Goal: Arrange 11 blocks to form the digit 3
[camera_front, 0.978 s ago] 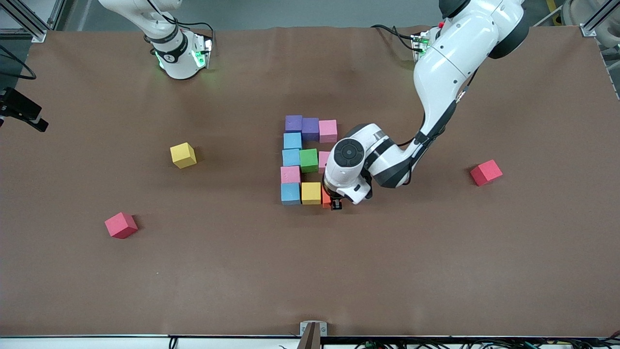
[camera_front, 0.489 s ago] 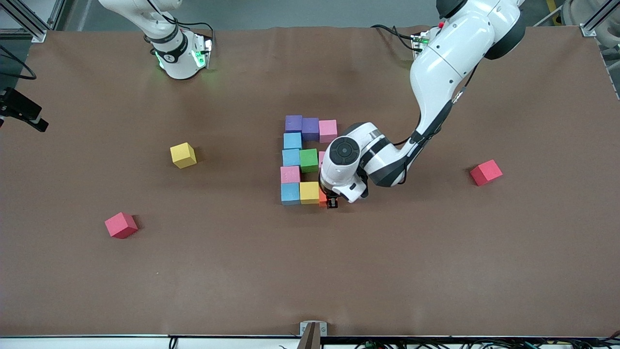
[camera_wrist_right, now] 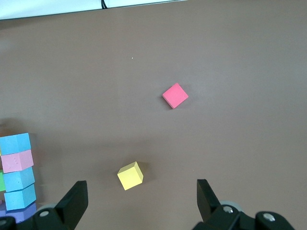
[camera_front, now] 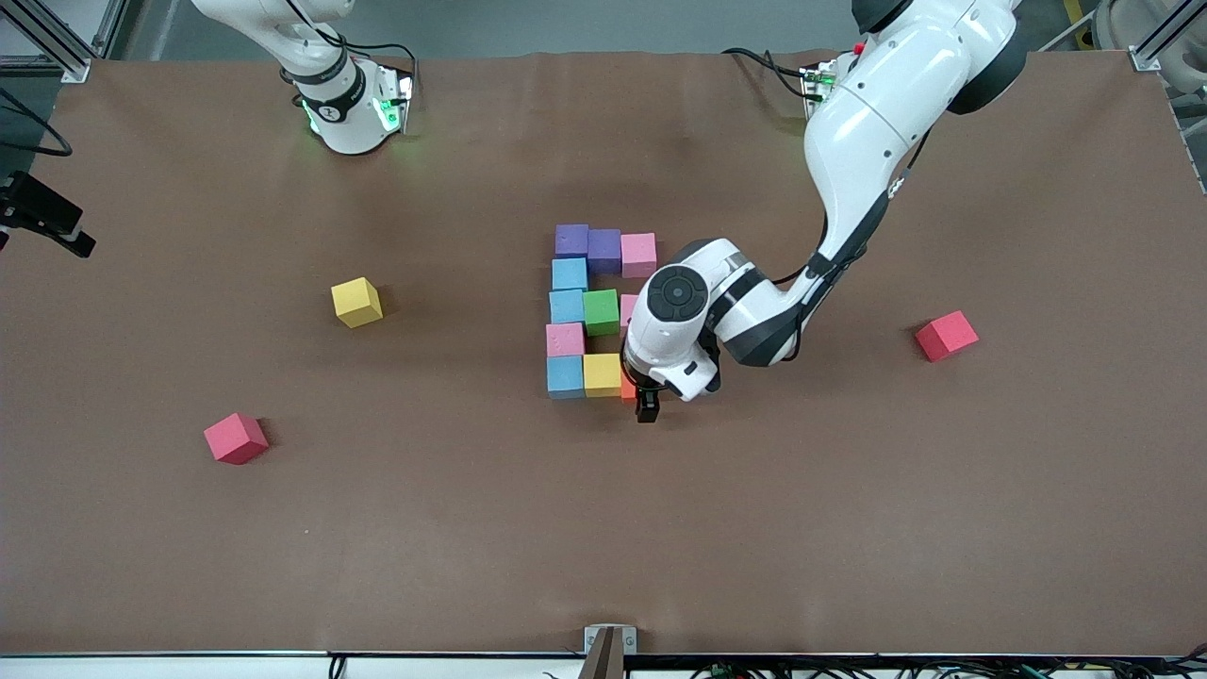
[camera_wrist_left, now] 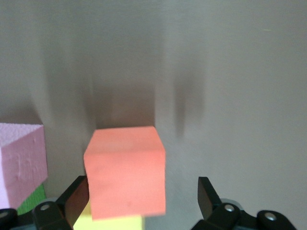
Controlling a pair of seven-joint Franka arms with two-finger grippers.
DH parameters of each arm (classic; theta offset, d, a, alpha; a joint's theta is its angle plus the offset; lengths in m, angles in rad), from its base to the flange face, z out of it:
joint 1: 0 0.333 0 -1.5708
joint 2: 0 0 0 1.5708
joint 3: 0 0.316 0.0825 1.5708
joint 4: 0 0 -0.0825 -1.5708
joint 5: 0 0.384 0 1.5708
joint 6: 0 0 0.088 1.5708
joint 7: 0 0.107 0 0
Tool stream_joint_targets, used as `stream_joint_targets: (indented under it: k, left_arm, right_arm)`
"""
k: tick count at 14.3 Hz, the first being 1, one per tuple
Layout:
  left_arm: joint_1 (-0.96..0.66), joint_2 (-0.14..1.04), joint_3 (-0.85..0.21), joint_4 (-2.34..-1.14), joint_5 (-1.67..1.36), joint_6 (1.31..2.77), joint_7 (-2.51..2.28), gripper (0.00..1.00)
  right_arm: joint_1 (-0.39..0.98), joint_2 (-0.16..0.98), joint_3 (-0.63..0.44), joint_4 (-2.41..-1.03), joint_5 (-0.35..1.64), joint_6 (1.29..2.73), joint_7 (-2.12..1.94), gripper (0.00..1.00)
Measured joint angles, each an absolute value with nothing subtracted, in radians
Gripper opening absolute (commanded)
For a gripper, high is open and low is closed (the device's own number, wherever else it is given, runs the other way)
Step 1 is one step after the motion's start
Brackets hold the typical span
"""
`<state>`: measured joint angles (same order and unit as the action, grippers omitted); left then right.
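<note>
Since a second ago, the left pincer (camera_front: 647, 404) has let go of the orange block (camera_front: 627, 386): its fingers now stand spread on either side of the cube rather than pinching it, and the block rests on the tabletop (camera_front: 849, 519) just beside the yellow block (camera_front: 603, 373) at the figure's nearest bar.

From the front camera, the wrist of the left arm covers most of the orange block and part of a pink block (camera_front: 629, 308) in the middle bar, so only a sliver of orange shows. The left wrist view makes up for this: the orange block (camera_wrist_left: 125, 171) sits whole between the spread fingers (camera_wrist_left: 207, 194), with a gap on one side, the yellow block's edge (camera_wrist_left: 115, 223) touching it and the pink block (camera_wrist_left: 21, 163) close by.

The digit 3 (camera_front: 585, 311) lies mid-tabletop, its spine of blue and pink cubes toward the right arm's end.

The right wrist view, like the front view at its left edge, shows the right pincer (camera_wrist_right: 139, 203), spread wide and held high over the tabletop while that arm waits. It looks down on a loose yellow cube (camera_wrist_right: 130, 175) and a red cube (camera_wrist_right: 174, 95). Another red cube (camera_front: 946, 336) appears in the front view alone.
</note>
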<state>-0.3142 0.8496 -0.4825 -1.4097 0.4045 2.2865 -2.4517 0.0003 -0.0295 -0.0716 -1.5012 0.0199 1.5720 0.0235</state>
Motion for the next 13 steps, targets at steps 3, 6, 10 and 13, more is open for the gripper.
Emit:
stream_joint_targets:
  k: [3,6,10,13]
  left_arm:
    - [-0.311,0.763,-0.496,-1.399,0.405,2.209,-2.360,1.00]
    - [-0.288,0.653,-0.502,-1.395,0.398,2.099,-2.152,1.00]
    - [-0.218,0.504,-0.504,-1.394,0.333,1.930,-1.726,1.00]
    - [-0.145,0.397,-0.504,-1.394,0.309,1.798,-1.395,1.00]
  right_arm:
    - [0.001,-0.028,-0.071,-1.501,0.020,1.572,0.024,1.00]
    - [0.001,-0.027,-0.071,-1.501,0.020,1.572,0.024,1.00]
    - [0.001,-0.026,-0.071,-1.500,0.020,1.572,0.024,1.00]
    - [0.001,-0.025,-0.071,-1.500,0.020,1.572,0.024,1.00]
